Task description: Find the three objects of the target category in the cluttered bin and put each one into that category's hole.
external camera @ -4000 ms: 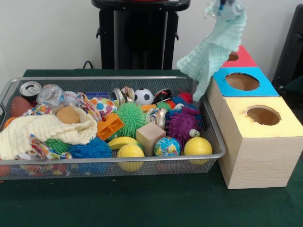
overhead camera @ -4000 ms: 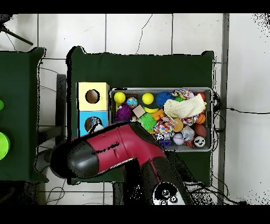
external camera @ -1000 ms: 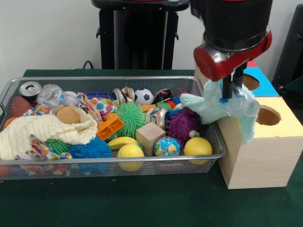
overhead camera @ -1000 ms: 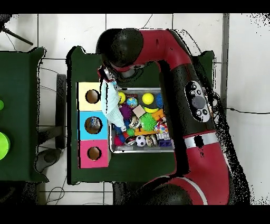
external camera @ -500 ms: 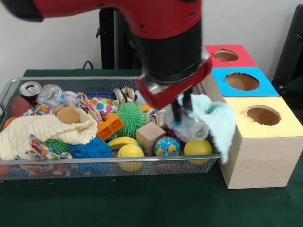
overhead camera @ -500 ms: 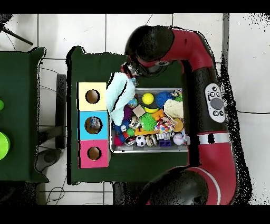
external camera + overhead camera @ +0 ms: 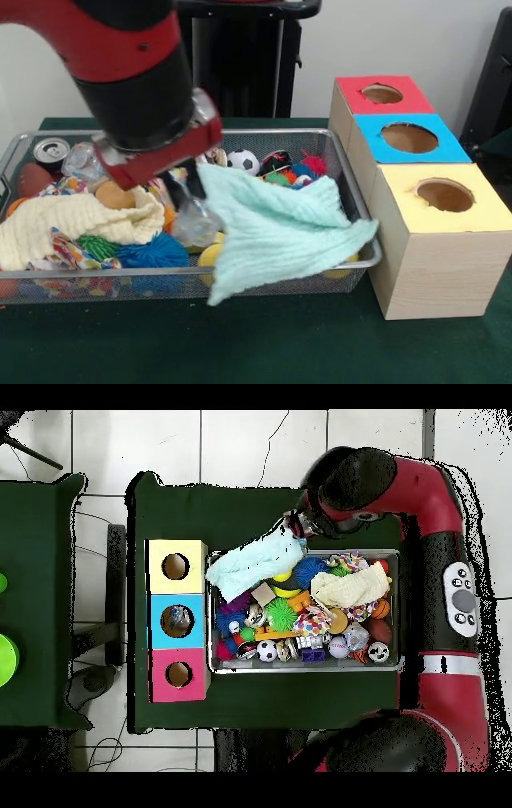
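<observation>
On the green worktop [image 7: 264, 344], fingers [image 7: 186, 189] closed on a mint cloth [image 7: 276, 228] hold it spread over the wire bin's [image 7: 352, 192] front right part, hiding toys there, beside cream cloth [image 7: 72, 220] and three holed boxes [image 7: 436, 240].

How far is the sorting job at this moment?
Done: something already lies in the blue box's hole. In hand: the gripper carries a mint cloth over the bin, not yet in any hole. Left: the clutter still fills the bin.

front view low, overhead straight down, both showing bin [image 7: 352, 208]
</observation>
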### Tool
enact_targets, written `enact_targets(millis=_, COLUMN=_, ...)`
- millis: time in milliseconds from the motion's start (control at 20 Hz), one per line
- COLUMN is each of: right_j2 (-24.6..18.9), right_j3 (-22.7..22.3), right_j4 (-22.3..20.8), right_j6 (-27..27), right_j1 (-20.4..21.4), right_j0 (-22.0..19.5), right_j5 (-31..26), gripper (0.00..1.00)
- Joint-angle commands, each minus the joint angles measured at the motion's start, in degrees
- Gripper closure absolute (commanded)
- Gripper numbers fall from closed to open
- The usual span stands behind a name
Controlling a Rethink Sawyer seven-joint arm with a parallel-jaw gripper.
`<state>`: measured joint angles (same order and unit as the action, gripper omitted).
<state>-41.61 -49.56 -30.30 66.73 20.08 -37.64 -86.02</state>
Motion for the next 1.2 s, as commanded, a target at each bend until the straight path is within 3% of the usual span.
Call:
enact_targets(millis=50, right_j2=8.92, right_j3=-17.63, right_j4=1.21, right_j6=1.82, right_j1=14.36, right_j0=-6.19, right_j5=1.77, gripper=1.00)
enact_targets(millis=350, right_j2=14.72, right_j3=-32.69, right_j4=5.22, right_j6=10.37, right_j1=28.13, right_j0=-7.67, right_j5=3.96, gripper=1.00)
enact_targets(millis=600, right_j2=18.67, right_j3=-43.29, right_j4=9.06, right_j6=14.76, right_j1=37.42, right_j0=-6.45, right_j5=11.28, gripper=1.00)
enact_targets(millis=800, right_j2=22.70, right_j3=-53.21, right_j4=13.40, right_j6=19.09, right_j1=43.78, right_j0=-4.44, right_j5=20.39, gripper=1.00)
enact_targets(millis=950, right_j2=26.77, right_j3=-58.33, right_j4=14.80, right_j6=23.56, right_j1=46.25, right_j0=-0.82, right_j5=24.70, gripper=1.00)
enact_targets(millis=1200, right_j2=30.96, right_j3=-61.38, right_j4=16.75, right_j6=24.11, right_j1=46.94, right_j0=2.69, right_j5=28.59, gripper=1.00)
